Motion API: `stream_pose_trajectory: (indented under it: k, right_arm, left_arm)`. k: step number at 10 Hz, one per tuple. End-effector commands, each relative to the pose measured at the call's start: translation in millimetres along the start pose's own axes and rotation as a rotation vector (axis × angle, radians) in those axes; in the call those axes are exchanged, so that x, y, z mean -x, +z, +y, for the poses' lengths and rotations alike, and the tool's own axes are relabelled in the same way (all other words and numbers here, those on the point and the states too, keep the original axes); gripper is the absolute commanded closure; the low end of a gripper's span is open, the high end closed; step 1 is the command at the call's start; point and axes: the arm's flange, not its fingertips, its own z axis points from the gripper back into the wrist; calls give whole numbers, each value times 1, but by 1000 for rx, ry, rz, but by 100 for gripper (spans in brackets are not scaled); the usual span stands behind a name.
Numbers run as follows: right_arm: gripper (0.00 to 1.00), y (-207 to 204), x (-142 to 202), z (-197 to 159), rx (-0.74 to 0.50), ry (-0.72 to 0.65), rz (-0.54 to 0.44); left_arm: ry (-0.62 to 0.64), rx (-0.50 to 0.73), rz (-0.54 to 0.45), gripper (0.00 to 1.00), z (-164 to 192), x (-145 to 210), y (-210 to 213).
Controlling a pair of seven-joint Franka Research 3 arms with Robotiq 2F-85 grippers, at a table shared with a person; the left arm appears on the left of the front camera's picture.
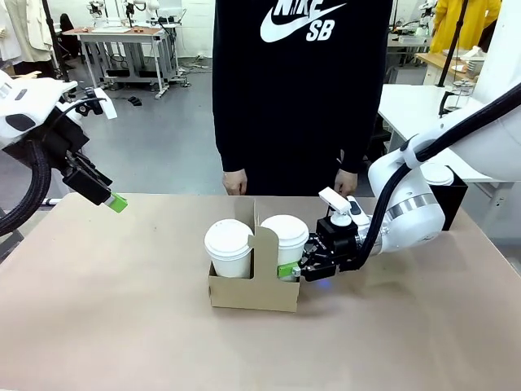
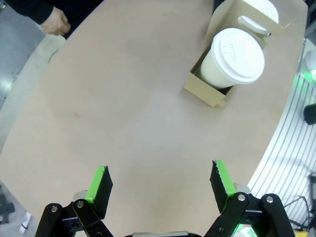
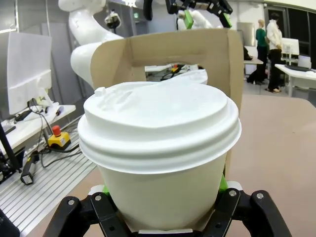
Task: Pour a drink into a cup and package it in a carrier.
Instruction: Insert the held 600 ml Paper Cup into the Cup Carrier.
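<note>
1. Spanning the whole foreground, the table (image 1: 122,309) is a plain tan surface; it carries the carrier near its middle and both my arms work over it.
2. Person (image 1: 301,90): stands at the far edge in a dark printed top, both hands hanging just above the table edge; one hand (image 2: 55,22) appears in my left wrist view.
3. Right arm (image 1: 407,212): comes in low from the right, its wrist level with the cups.
4. Left arm (image 1: 32,130): held high at the left, well apart from the carrier.
5. Carrier (image 1: 254,285): low brown box, upright on the table, with its centre handle panel rising between two slots; each slot holds a lidded white cup.
6. Cup (image 1: 284,244): the right-hand one, upright in its slot on my right gripper's side, white lid on. My right wrist view shows it close up, with the handle panel just behind it.
7. Second cup (image 1: 229,248): upright in the left slot, also lidded.
8. Right gripper (image 1: 295,270): jaws closed on the cup's wall below the lid, a green pad on each side.
9. Left gripper (image 2: 160,183): jaws spread wide, holding nothing, hanging above bare table.
</note>
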Motion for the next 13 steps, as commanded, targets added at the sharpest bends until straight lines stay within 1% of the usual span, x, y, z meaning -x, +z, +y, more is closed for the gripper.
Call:
stream_pose_trajectory:
  k: [1,2,3,5,9,11,13]
  right_arm:
    - [19,3,0,-8,-35,-19,20]
    - [0,5,-2,-8,-48,-13,20]
    - [0,6,-2,-7,-50,-17,19]
    - [0,7,-15,2,-52,-21,42]
    - [0,29,-49,22,24,-11,122]
    - [0,42,-53,23,41,-74,152]
    - [0,59,-58,28,99,-131,197]
  left_arm:
    - [8,0,3,0,-1,0,1]
    - [8,0,3,0,-1,0,1]
    - [8,0,3,0,-1,0,1]
    - [8,0,3,0,-1,0,1]
    - [8,0,3,0,-1,0,1]
    - [8,0,3,0,-1,0,1]
    - [8,0,3,0,-1,0,1]
